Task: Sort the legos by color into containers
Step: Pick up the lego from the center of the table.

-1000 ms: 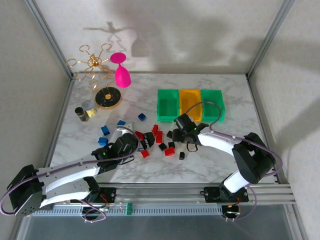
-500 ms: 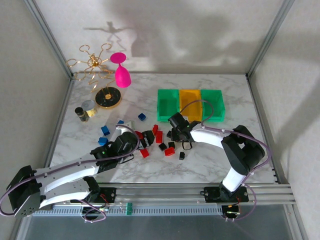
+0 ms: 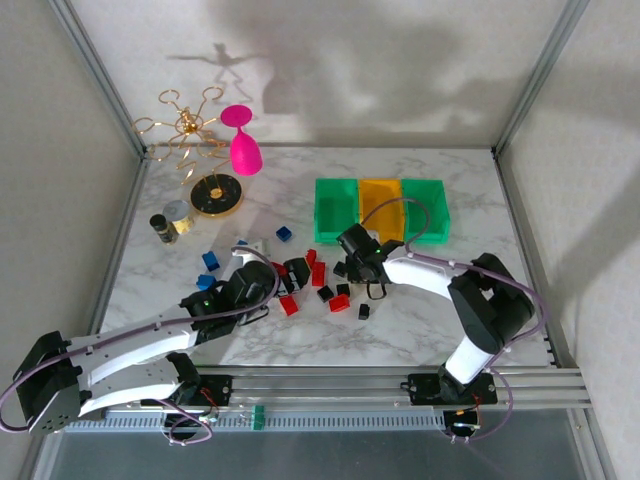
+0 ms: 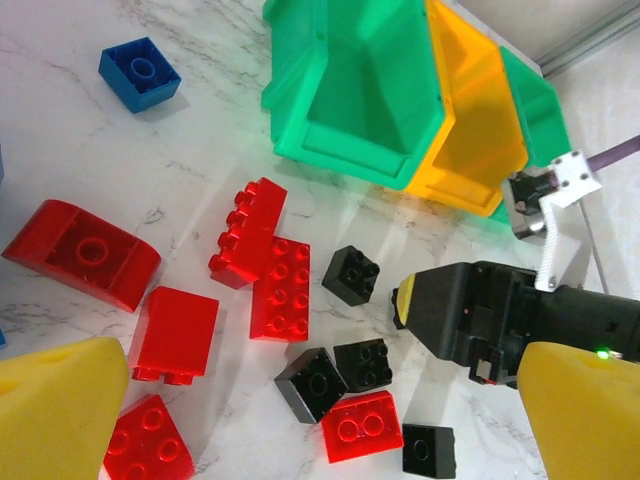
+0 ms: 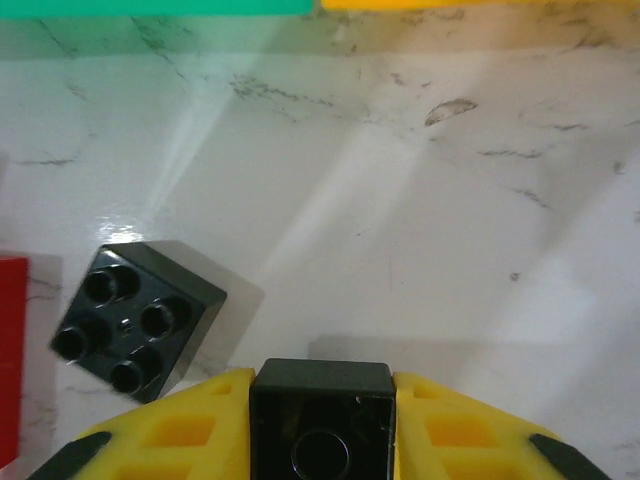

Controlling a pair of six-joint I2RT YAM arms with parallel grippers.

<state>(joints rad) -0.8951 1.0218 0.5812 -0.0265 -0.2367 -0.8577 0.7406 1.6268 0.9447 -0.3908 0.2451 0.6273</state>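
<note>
Red, black and blue legos (image 3: pixel 318 285) lie scattered mid-table. My right gripper (image 5: pixel 320 400) is shut on a small black lego (image 5: pixel 320 425), held between its yellow fingers just above the marble. Another black lego (image 5: pixel 135 320) lies to its left. From above, the right gripper (image 3: pixel 350 262) sits in front of the containers: a green bin (image 3: pixel 336 210), an orange bin (image 3: pixel 380 208) and a second green bin (image 3: pixel 425 210). My left gripper (image 4: pixel 320 400) stands open over black legos (image 4: pixel 315 383) and red legos (image 4: pixel 280 285); a blue lego (image 4: pixel 140 72) lies farther off.
A gold wire stand (image 3: pixel 185 130), a pink glass (image 3: pixel 243 145), a black-and-gold disc (image 3: pixel 216 196) and small jars (image 3: pixel 170 222) stand at the back left. More blue legos (image 3: pixel 208 262) lie left of the pile. The right arm's black wrist (image 4: pixel 480 310) reaches in close by.
My right gripper has shifted left toward the pile and closed on the black lego. My left gripper has crept slightly forward over the pile.
</note>
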